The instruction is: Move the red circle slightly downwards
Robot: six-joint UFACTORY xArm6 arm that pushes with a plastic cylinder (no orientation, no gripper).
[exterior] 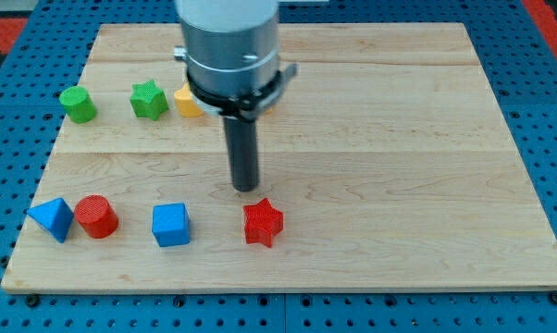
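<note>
At the view's bottom, four blocks sit in a row on the wooden counter [399, 166]. From the view's left they are a blue triangle [52, 219], the red circle [97, 216], a blue cube [171, 225] and a red star [263, 223].

The red circle is near the bottom left corner of the counter. It sits just beside the blue triangle, so close that they may be touching, but I cannot tell. The blue cube is a little way to its right. The red star is further right again.

My tip [247, 189] is just above the red star, a bit to its left, with a small bit of bare wood between them. It is well apart from the red circle, off to that block's right and a little higher up. The arm has no fingers, only a dark rod, so nothing is being held.

Further up, near the view's top left, there are three more blocks in a row. They are a green circle [78, 104], a green star [149, 100] and a yellow block [187, 100]. The grey arm hides part of the yellow block, so I cannot tell its shape.
</note>
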